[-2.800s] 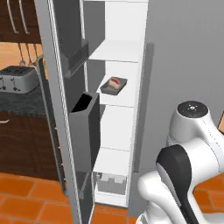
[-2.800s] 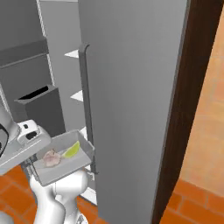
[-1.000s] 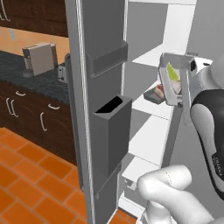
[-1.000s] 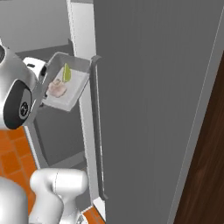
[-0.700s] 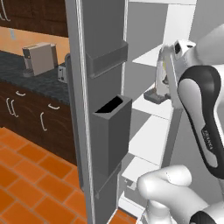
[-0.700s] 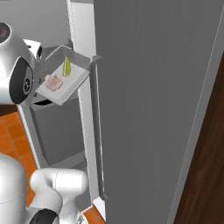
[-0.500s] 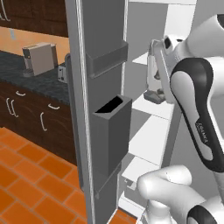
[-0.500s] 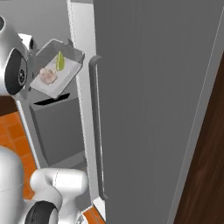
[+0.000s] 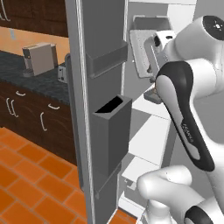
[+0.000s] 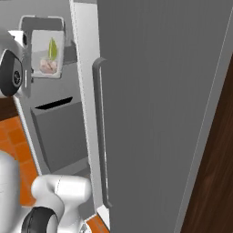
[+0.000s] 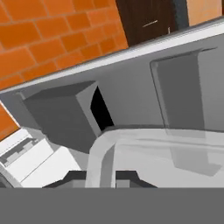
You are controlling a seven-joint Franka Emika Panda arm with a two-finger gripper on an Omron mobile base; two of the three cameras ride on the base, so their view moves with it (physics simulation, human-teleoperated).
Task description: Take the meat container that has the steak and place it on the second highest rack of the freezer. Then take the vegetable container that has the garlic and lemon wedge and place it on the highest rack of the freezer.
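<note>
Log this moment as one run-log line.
claw: shut on grey metal vegetable tray | tray: raised by top freezer shelf | steak tray: shelved

We see the freezer (image 9: pixel 144 131) standing open, its door (image 9: pixel 94 109) edge-on toward us with two grey bins (image 9: pixel 109 131) on its inner face. Our arm (image 9: pixel 183 113) reaches up into the top of the compartment, where a grey tray (image 9: pixel 146 48) is tipped steeply at the highest shelf, its underside facing us. A second tray (image 9: pixel 152 95) peeks out on the shelf below, mostly behind the arm.
</note>
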